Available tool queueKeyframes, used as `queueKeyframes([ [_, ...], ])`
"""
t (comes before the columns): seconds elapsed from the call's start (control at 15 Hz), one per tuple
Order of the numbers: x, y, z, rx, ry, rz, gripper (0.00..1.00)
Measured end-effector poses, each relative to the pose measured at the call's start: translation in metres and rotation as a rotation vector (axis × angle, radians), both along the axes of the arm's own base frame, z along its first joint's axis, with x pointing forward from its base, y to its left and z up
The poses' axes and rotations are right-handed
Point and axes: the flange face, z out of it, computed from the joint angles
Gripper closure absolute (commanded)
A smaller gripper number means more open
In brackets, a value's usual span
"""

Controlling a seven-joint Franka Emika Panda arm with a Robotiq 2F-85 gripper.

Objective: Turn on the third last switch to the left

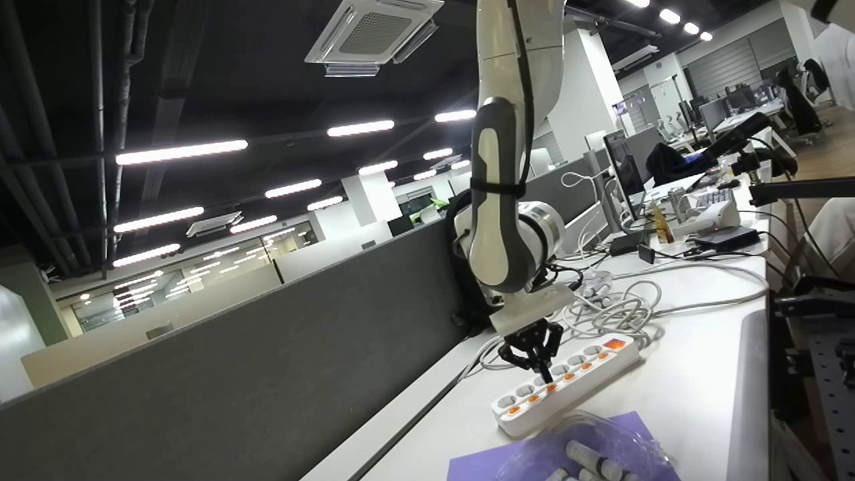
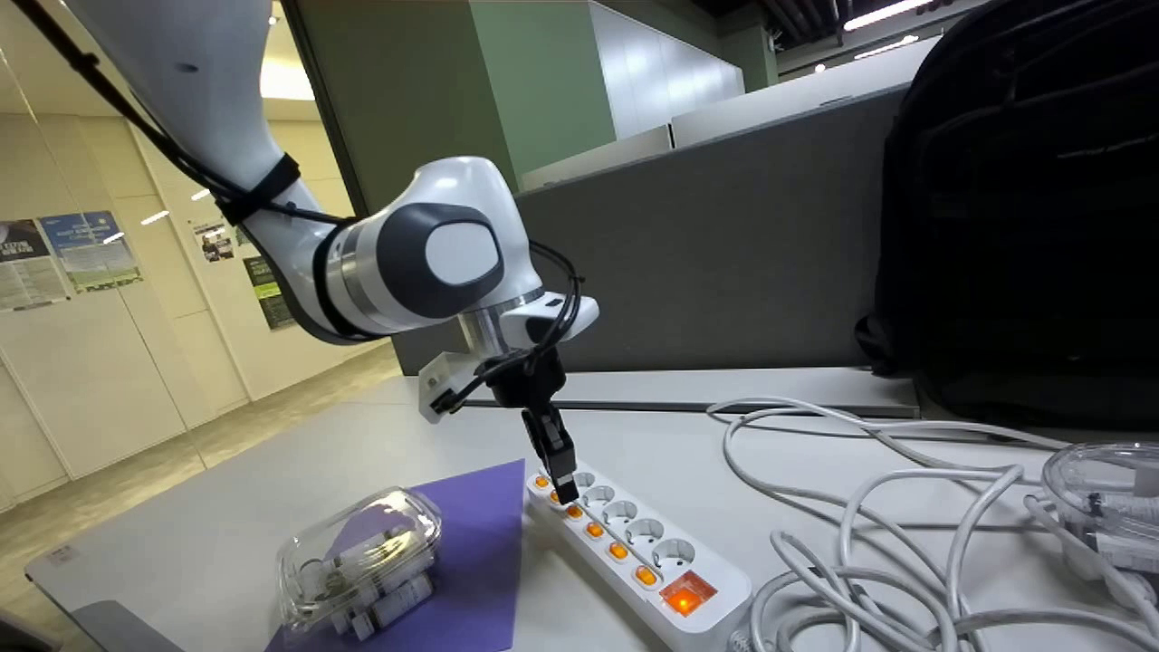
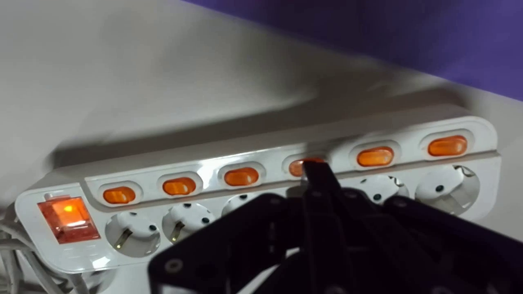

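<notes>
Claw (image 3: 318, 173) pinched together, nothing held; third-from-end orange switch (image 3: 296, 168) on power strip (image 3: 273, 166) looks right under its tips, contact unclear, so press straight down, short and firm, no sideways slide.

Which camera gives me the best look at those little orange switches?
The wrist view. There, all six little orange switches appear large and from above, though the black fingers cover part of one. Both exterior views show the row too, but much smaller and at a slant.
</notes>
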Motion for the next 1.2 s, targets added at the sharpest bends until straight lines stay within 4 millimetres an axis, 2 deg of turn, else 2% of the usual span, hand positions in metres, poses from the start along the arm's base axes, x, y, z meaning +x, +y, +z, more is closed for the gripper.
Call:
queueKeyframes([
  [0.4, 0.003, -0.002, -0.011, 0.009, 0.014, -0.002, 1.00],
  [0.8, 0.006, 0.000, -0.013, 0.010, 0.021, 0.022, 1.00],
  [1.2, 0.014, 0.016, -0.016, -0.071, 0.072, 0.060, 1.00],
])
